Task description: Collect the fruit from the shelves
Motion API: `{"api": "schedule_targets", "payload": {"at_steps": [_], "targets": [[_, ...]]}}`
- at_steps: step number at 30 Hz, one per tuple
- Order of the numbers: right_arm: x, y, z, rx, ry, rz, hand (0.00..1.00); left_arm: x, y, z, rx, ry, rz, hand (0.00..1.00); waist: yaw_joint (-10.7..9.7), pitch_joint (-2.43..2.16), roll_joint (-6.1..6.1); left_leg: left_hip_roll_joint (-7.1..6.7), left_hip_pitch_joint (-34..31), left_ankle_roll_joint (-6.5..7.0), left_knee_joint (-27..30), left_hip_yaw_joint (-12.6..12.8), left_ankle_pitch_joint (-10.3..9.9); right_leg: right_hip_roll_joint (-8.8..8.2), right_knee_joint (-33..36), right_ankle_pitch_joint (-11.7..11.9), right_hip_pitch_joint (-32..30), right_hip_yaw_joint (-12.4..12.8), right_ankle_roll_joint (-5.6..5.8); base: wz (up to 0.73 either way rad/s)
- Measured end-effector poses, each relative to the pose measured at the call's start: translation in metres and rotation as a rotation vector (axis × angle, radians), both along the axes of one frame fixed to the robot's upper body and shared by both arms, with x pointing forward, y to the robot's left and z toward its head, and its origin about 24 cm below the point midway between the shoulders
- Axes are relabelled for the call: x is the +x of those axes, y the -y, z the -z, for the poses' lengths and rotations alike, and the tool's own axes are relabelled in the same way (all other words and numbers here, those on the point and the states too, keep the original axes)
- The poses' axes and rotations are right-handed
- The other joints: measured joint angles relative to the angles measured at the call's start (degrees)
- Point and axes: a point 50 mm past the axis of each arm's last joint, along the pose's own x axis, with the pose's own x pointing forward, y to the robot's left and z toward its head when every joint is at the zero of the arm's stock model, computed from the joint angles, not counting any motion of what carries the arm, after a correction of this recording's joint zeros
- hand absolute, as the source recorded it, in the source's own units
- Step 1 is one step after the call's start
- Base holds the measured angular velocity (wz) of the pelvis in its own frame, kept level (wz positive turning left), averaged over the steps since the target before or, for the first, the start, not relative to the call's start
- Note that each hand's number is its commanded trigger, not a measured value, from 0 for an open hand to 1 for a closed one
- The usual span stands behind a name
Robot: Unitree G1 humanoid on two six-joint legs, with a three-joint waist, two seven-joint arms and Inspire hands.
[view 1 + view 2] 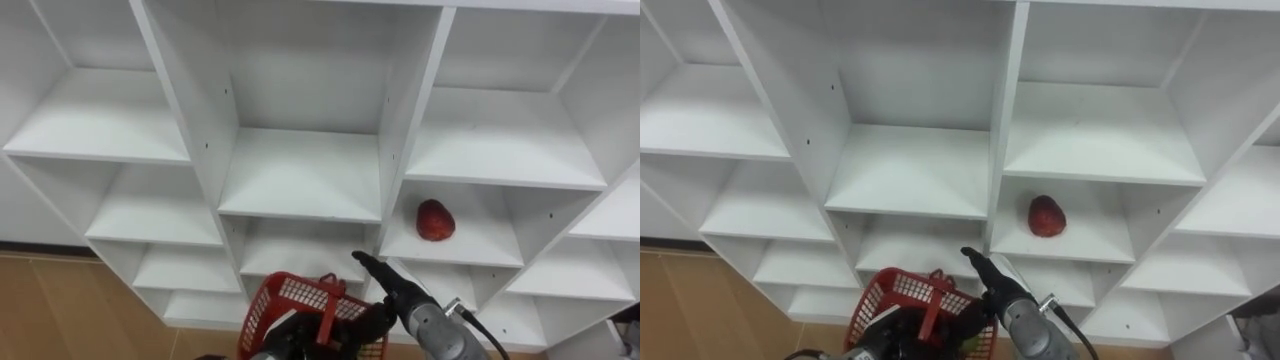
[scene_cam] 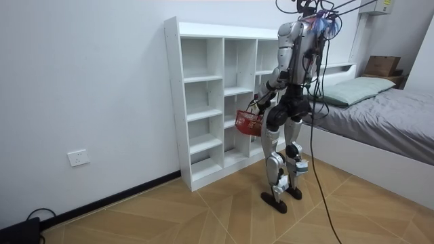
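**Red fruit on the shelf, basket below**

The white closet point(image 1: 300, 175) spreads across the eye views as columns of open compartments. Low in the middle, before the centre column, is a red mesh basket point(image 1: 290, 295) with its handle standing up. The left hand point(image 1: 885, 338) sits at the basket's handle, over the opening, and its hold on the basket cannot be told. Just right of the basket, the right hand point(image 1: 385, 280) comes up from the lower right. It is stretched out straight, pointing up and left toward the upright board between the centre column and the next one, and it holds nothing. The fruit point(image 1: 434, 220) (red and rounded) lies on a shelf in the column right of centre. It is above and to the right of that hand's fingertips, clearly apart from them, and it is not in the basket.

In the room view, a wall socket point(image 2: 79, 158) is low on the room view's left. Next comes the closet against the wall. The robot stands upright on the wooden floor point(image 2: 203, 210) facing it, with the basket hanging at about hip height between its body and the shelves. A bed point(image 2: 380, 115) with grey bedding is on the room view's right.
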Motion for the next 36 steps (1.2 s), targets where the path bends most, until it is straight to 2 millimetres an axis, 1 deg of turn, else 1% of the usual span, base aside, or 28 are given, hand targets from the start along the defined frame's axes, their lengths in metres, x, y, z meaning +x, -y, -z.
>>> {"api": "schedule_targets", "payload": {"at_steps": [9,13,15,21,22,24,25,26,29,33,36], "targets": [[0.000,0.002,0.000,0.011,-0.004,0.016,0.00,0.000,-0.001,0.000,-0.010,-0.006,-0.016,1.00,0.03,-0.01,-0.08,-0.06,0.04,0.00,-0.24,0.00,0.00,0.27,-0.07,0.00,0.05,-0.01,0.00,0.00],[0.001,0.004,-0.001,0.008,0.005,0.029,0.00,0.000,-0.002,0.000,-0.021,-0.011,-0.029,1.00,0.07,-0.16,-0.38,-0.10,0.02,0.00,-0.10,-0.02,0.00,0.27,-0.07,-0.01,-0.05,0.24,0.01,0.00],[0.003,0.005,-0.002,0.016,0.015,0.043,0.00,0.000,-0.005,0.000,-0.016,-0.013,-0.032,1.00,0.01,-0.28,-0.57,-0.09,0.03,0.00,-0.09,-0.01,0.00,0.33,-0.07,-0.02,-0.07,0.77,0.01,0.00],[0.005,0.011,-0.004,0.073,0.016,0.112,0.00,0.000,-0.012,0.003,-0.008,-0.026,-0.057,1.00,-0.19,-0.38,-0.68,-0.03,0.60,0.01,-0.18,0.47,0.00,0.28,-0.06,-0.01,0.20,1.00,0.01,-0.02],[0.005,0.011,-0.005,0.089,0.017,0.122,0.00,-0.001,-0.016,0.004,-0.002,-0.036,-0.071,1.00,-0.48,-0.37,-0.68,0.03,0.96,0.00,-0.40,0.80,0.00,0.20,-0.06,-0.01,0.48,1.01,0.01,-0.05],[0.008,0.014,-0.014,0.118,0.060,0.148,0.00,-0.002,-0.024,0.006,0.005,-0.043,-0.116,1.00,-1.36,-0.39,-0.64,0.05,1.06,0.01,-0.60,0.88,0.00,0.15,-0.07,-0.02,0.53,1.08,0.01,-0.04],[0.008,0.014,-0.016,0.120,0.070,0.150,0.00,-0.002,-0.025,0.006,0.007,-0.044,-0.126,1.00,-1.42,-0.42,-0.61,0.07,1.10,0.00,-0.73,1.00,0.00,0.17,-0.07,-0.02,0.53,1.13,0.01,-0.07],[0.008,0.017,-0.019,0.120,0.086,0.153,0.00,-0.003,-0.028,0.007,0.010,-0.046,-0.142,1.00,-1.46,-0.55,-0.54,0.10,1.20,0.00,-0.95,1.27,0.00,0.20,-0.07,-0.01,0.49,1.32,0.01,-0.08],[0.003,0.022,-0.022,0.128,0.106,0.182,0.00,-0.004,-0.034,0.008,0.024,-0.051,-0.183,1.00,-1.46,-0.75,-0.38,0.10,1.27,0.01,-1.07,1.65,0.00,0.38,-0.09,-0.01,0.35,1.84,0.01,-0.06],[-0.002,0.029,-0.022,0.127,0.122,0.211,0.00,-0.005,-0.048,0.010,0.039,-0.053,-0.255,1.00,-1.47,-0.75,-0.35,0.16,1.78,0.00,-1.18,2.11,0.01,0.53,-0.08,-0.02,0.43,2.52,0.01,-0.07],[-0.002,0.039,-0.023,0.102,0.151,0.261,0.00,-0.013,-0.062,0.018,0.078,-0.094,-0.327,1.00,-1.97,-0.76,-0.35,0.25,2.09,0.01,-1.34,2.91,-0.01,0.80,-0.05,-0.01,0.42,3.31,0.00,-0.12]]}}
